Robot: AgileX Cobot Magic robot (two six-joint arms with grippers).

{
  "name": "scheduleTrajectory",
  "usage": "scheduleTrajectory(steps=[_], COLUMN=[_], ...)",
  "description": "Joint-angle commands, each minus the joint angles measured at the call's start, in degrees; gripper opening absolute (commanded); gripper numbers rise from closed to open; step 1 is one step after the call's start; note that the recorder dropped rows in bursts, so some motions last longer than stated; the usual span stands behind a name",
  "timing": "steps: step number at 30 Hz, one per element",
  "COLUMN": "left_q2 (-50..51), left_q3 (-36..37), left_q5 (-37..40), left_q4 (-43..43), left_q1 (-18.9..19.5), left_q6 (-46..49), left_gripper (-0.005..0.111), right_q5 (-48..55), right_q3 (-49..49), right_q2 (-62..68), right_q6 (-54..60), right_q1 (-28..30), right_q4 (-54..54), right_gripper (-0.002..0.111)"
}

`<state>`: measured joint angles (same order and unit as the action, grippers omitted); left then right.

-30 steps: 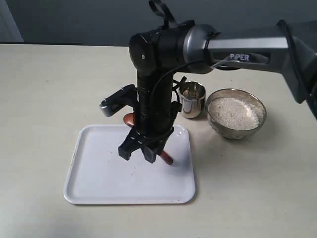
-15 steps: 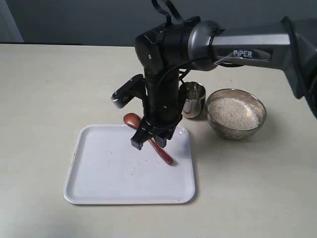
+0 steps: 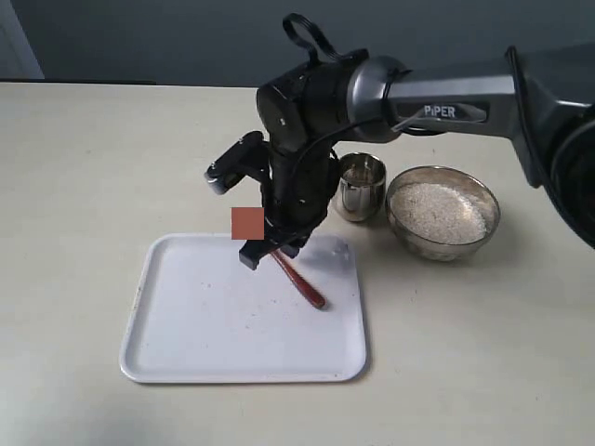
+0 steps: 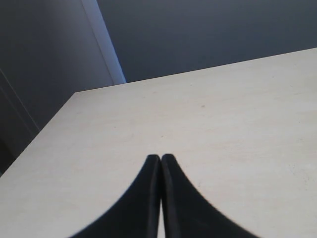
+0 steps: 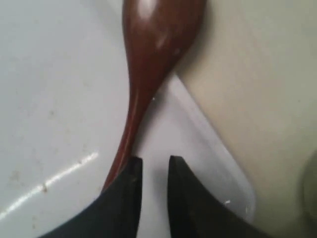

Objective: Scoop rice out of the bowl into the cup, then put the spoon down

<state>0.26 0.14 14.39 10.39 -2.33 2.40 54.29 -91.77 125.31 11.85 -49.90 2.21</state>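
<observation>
The beige table (image 3: 84, 158) carries everything. The right arm (image 3: 446, 93) reaches in from the right side of the exterior view and across the middle, bending down over the tray's far edge.

The white tray (image 3: 186, 344) lies left of centre, flat on the table, with a few specks on its surface. Right of it stands the bowl (image 3: 437, 249), partly filled with rice (image 3: 439, 212), well below the rim. The cup (image 3: 361, 190) stands upright just beside the bowl, between it and the arm's wrist; its contents cannot be made out.

The spoon (image 3: 299, 281) lies at a slant on the tray's far right part, handle end toward the near right corner. In the right wrist view the spoon (image 5: 153, 34) has its oval scoop on the tray (image 5: 49, 74) rim, jutting out over the table, and its handle runs back alongside one finger.

The right gripper (image 3: 268, 253) hangs just above the spoon's upper handle. Up close, the gripper (image 5: 151, 161) has its jaws parted by a narrow gap with only white tray showing between them; the spoon is outside that gap, not held.

The left gripper (image 4: 161, 157) hovers over bare table (image 4: 223, 109), its two fingers pressed together with nothing between them.
</observation>
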Motion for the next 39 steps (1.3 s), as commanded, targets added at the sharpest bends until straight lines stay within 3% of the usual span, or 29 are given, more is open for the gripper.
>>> scheduleTrajectory(steps=[1,26,31,39], left_q2=[-0.3,-0.3,-0.3,-0.3], left_q3=[-0.1,-0.1,-0.1,-0.1], left_q5=[-0.7,-0.7,-0.7,-0.7], left_q4=[-0.2,-0.2,-0.2,-0.2], left_q1=[-0.1,-0.1,-0.1,-0.1], left_q6=[-0.4,-0.4,-0.4,-0.4], left_gripper=[0.001,0.001,0.001,0.001], right_q5=[-1.2,4.2,5.1,2.6], right_q3=[-0.2,-0.2,-0.2,-0.2], right_q2=[1.4,2.4,1.3,-10.4], right_q6=[-1.6,6.6,6.4,-5.9], right_q1=[0.3,0.2,0.2,0.2], right_q4=[3.6,-11.9,-9.3,1.0], right_gripper=[-0.001,-0.001,-0.001,-0.001])
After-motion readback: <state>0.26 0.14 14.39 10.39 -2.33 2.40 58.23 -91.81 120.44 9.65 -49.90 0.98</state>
